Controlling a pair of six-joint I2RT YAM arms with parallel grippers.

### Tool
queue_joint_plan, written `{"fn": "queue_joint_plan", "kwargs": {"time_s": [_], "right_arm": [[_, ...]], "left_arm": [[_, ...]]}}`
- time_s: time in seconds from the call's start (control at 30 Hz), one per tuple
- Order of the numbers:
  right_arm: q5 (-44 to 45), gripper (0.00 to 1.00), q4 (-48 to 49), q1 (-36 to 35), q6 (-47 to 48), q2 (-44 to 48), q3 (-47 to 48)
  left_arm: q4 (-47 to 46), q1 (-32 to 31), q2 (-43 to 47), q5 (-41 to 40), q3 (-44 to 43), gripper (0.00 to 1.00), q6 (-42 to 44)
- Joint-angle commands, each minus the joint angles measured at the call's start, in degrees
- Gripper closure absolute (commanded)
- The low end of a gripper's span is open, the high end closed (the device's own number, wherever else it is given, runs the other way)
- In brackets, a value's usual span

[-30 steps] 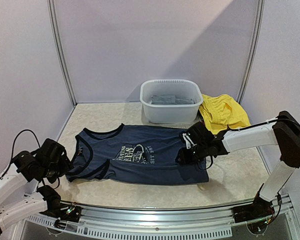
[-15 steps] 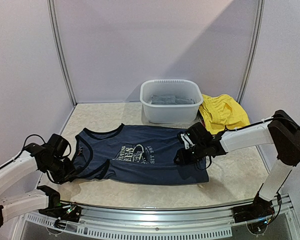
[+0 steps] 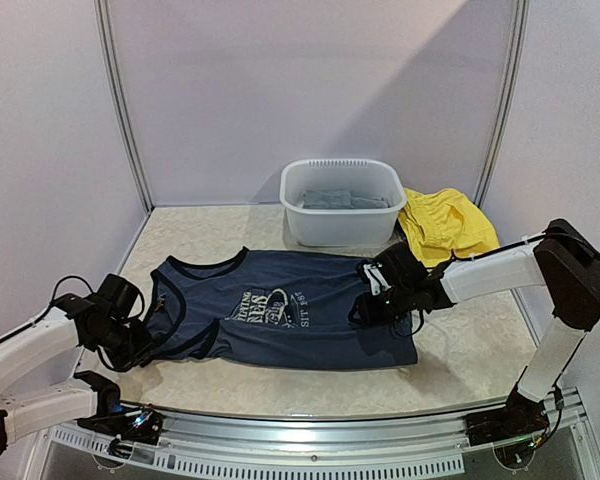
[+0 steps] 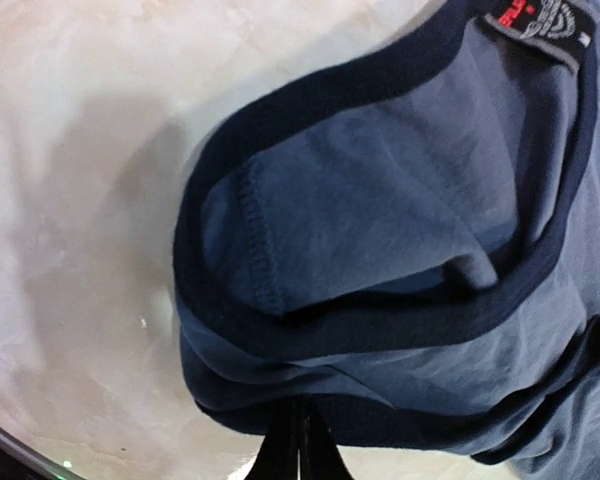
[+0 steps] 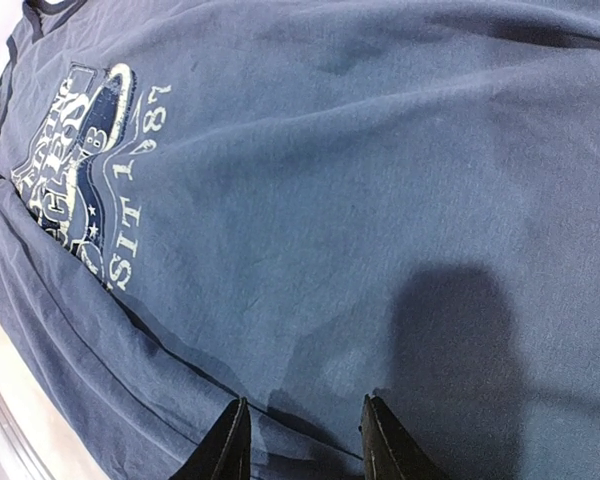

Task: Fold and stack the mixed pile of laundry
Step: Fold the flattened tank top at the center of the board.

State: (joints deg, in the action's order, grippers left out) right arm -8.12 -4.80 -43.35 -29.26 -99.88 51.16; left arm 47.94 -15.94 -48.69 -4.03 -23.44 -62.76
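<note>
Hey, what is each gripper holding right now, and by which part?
Left gripper is shut at the navy tank top's shoulder-strap edge. Right gripper is open over it, holding nothing.

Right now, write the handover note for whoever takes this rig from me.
Left gripper: fingers shut at the shoulder edge of the navy tank top; whether cloth is pinched cannot be told.
Right gripper: fingers open, over the tank top's hem end.
Things: tank top spread flat on the table, print up; yellow garment crumpled at the far right beside the white basin; grey cloth lies in the basin.
Done: tank top laid out.
Left: fold it, then the rest, and stack.
</note>
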Motion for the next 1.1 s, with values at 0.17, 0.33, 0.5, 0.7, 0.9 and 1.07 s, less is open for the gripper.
{"fn": "queue_joint_plan", "kwargs": {"time_s": [0.17, 0.33, 0.5, 0.7, 0.9, 1.07], "right_arm": [[-0.7, 0.61, 0.7, 0.8, 0.5, -1.6, -0.9], [-0.6, 0.61, 0.4, 0.8, 0.5, -1.3, -0.8], [-0.5, 0.61, 0.4, 0.8, 0.6, -1.4, -0.8], [-0.5, 0.61, 1.9, 0.9, 0.8, -1.9, -0.9], [-2.4, 0.61, 3.2, 0.9, 0.9, -3.7, -0.6], [-2.9, 0.61, 3.6, 0.9, 1.2, -4.4, -0.3]], "left_arm": [[-2.4, 1.5, -0.7, -2.9, -4.6, 1.00, 3.6], [-2.3, 3.3, -1.7, -3.1, -6.2, 1.00, 5.7], [4.9, 3.0, -0.4, -4.0, -6.8, 0.62, 5.0], [5.7, 2.5, 1.4, -1.0, -1.0, 0.49, 1.4], [8.6, 1.4, 6.3, -2.1, 0.9, 0.60, -3.0], [6.6, 1.2, 7.7, -3.1, 2.4, 0.55, -4.6]]}}
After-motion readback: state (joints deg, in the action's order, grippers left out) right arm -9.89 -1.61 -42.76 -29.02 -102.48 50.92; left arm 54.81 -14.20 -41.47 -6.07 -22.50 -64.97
